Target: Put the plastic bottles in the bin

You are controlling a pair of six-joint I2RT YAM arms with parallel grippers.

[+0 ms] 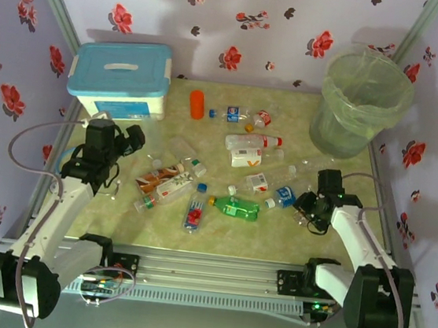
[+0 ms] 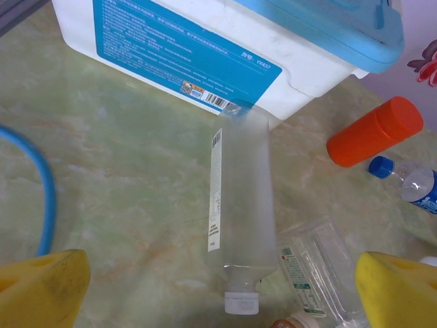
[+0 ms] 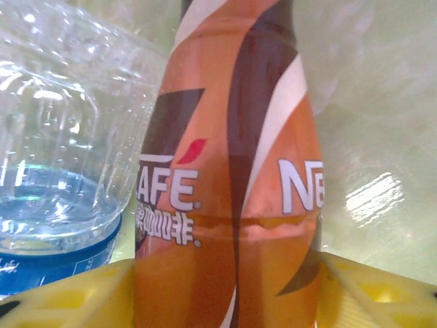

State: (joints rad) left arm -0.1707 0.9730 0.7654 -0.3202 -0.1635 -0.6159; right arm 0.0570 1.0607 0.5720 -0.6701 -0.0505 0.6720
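Several plastic bottles lie scattered across the table: a green one point(image 1: 236, 207), an orange one point(image 1: 197, 104), a white one with a red label point(image 1: 251, 143). The pale-green bin point(image 1: 341, 134) stands at the far right corner. My right gripper point(image 1: 309, 208) is low at the right of the pile. In its wrist view the right gripper point(image 3: 225, 294) has its yellow fingers point(image 3: 372, 290) pressed against both sides of an orange-brown coffee bottle point(image 3: 232, 178). My left gripper point(image 1: 131, 140) hangs open over a frosted clear bottle point(image 2: 242, 219), its fingers point(image 2: 41, 290) wide apart.
A blue-lidded white box point(image 1: 120, 77) stands at the far left, close to the left arm. A clear bottle with a blue label point(image 3: 61, 157) lies against the coffee bottle. An orange bottle point(image 2: 374, 131) and a blue-capped one point(image 2: 410, 181) lie right of the frosted bottle.
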